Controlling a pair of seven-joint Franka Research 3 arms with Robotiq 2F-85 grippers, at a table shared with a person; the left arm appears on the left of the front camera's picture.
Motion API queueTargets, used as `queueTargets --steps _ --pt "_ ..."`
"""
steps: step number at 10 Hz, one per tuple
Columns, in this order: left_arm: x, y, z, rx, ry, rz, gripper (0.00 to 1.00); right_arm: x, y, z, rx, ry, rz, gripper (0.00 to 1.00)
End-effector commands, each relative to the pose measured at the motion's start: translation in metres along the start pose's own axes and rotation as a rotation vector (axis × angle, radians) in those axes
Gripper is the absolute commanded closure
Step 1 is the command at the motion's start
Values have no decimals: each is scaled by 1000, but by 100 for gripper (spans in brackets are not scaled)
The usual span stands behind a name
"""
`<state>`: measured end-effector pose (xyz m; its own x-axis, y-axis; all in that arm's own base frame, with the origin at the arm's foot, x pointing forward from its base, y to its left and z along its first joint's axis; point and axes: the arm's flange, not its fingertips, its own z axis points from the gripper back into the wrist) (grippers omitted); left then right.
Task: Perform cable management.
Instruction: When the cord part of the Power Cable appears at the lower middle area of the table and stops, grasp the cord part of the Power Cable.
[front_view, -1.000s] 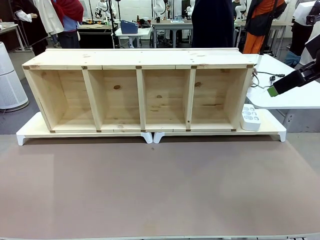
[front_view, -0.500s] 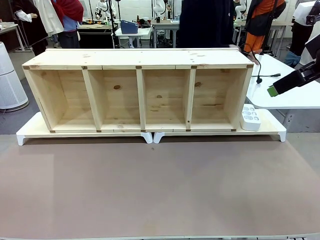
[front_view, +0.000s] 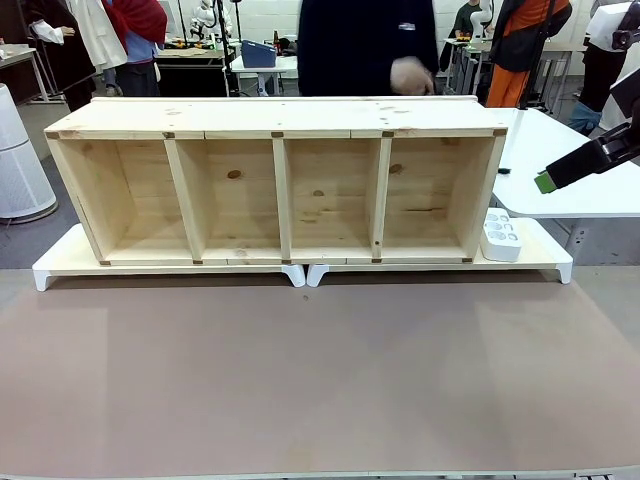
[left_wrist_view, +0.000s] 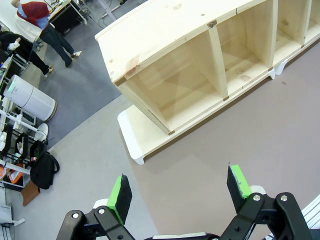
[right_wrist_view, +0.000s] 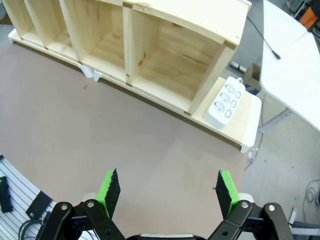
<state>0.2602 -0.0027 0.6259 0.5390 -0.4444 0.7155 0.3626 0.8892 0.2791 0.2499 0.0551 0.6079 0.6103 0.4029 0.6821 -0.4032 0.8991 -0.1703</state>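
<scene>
Wooden shelf (front_view: 280, 118) standing bare; the cable tidying is looking barely begun.
Front: right gripper (front_view: 545, 181) is hovering off the shelf's end. Left wrist: left gripper (left_wrist_view: 180, 192) is gaping wide, holding nothing. Right wrist: right gripper is gaping empty too; cable (right_wrist_view: 274, 52) is lying plug-end on the white table (right_wrist_view: 295, 75), well apart.

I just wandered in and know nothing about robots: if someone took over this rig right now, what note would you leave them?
Left hand: open, empty, raised near the left end of the shelf.
Right hand: open, empty, raised beyond the shelf's right end.
Cable: plug end on the white side table; the rest runs toward the shelf's back, where a person stands.
Done: nothing visibly tidied.
Left: the whole cable routing.
</scene>
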Motion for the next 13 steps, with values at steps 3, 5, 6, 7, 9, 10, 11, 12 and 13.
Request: queueTargets --steps 3,5,6,7,9,10,11,12,13 --pt "0 0 1 2 -2 -1 0 0 0 -1 0 3 -1 0" --pt "0 0 1 2 -2 -1 0 0 0 -1 0 3 -1 0" --pt "0 0 1 2 -2 -1 0 0 0 -1 0 3 -1 0" --pt "0 0 1 2 -2 -1 0 0 0 -1 0 3 -1 0" --pt "0 0 1 2 -2 -1 0 0 0 -1 0 3 -1 0" --pt "0 0 1 2 -2 -1 0 0 0 -1 0 3 -1 0" --pt "0 0 1 2 -2 -1 0 0 0 -1 0 3 -1 0" --pt "0 0 1 2 -2 -1 0 0 0 -1 0 3 -1 0" --pt "0 0 1 2 -2 -1 0 0 0 -1 0 3 -1 0"
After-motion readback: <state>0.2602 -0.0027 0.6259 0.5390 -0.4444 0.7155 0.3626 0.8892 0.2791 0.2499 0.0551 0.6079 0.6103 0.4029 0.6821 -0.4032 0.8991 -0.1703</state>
